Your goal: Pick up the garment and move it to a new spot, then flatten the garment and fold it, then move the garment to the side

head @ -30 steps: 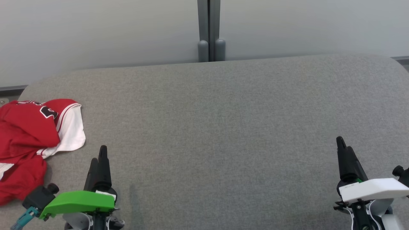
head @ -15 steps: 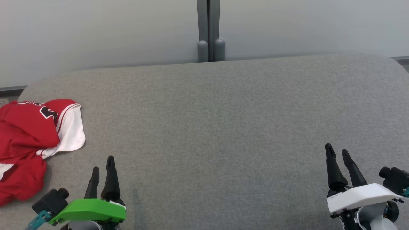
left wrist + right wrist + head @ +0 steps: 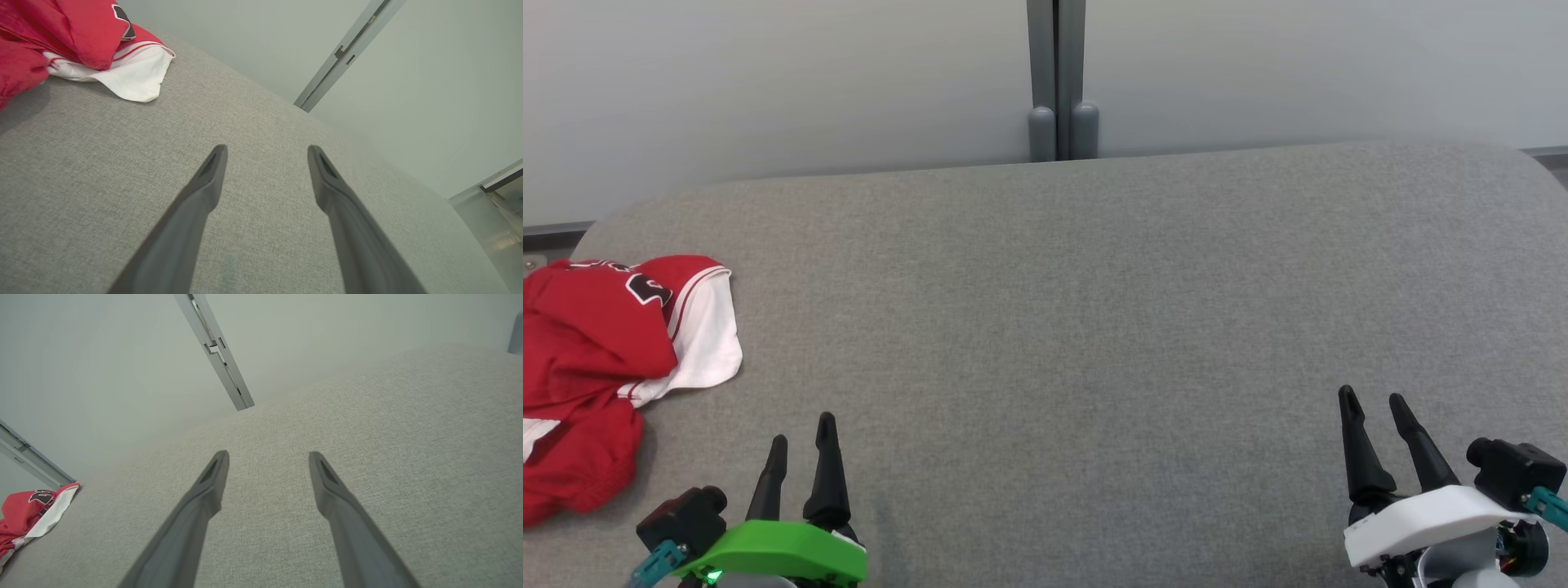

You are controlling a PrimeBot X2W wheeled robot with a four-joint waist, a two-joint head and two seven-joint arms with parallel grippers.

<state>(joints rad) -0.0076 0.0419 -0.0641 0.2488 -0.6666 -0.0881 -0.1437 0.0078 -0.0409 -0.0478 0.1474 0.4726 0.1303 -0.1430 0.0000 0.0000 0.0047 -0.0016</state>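
Note:
The garment [image 3: 596, 359] is a red jersey with white trim, lying crumpled at the far left of the grey padded table [image 3: 1094, 310]. It shows at the upper left of the left wrist view as the garment [image 3: 81, 36] and at the lower left of the right wrist view as the garment [image 3: 28, 514]. My left gripper [image 3: 802, 429] hovers low near the table's front edge, right of the jersey, open and empty. My right gripper [image 3: 1372, 398] stands open and empty near the front right. In the wrist views the left gripper [image 3: 267, 149] and right gripper [image 3: 267, 455] show parted fingers over bare fabric.
A pale wall [image 3: 768, 82] with a grey vertical post [image 3: 1058, 82] runs behind the table. The table's rounded corners curve away at the far left and far right.
Both grippers have drawn back toward the front edge of the table, their fingers now seen parted side by side. The garment has not moved.

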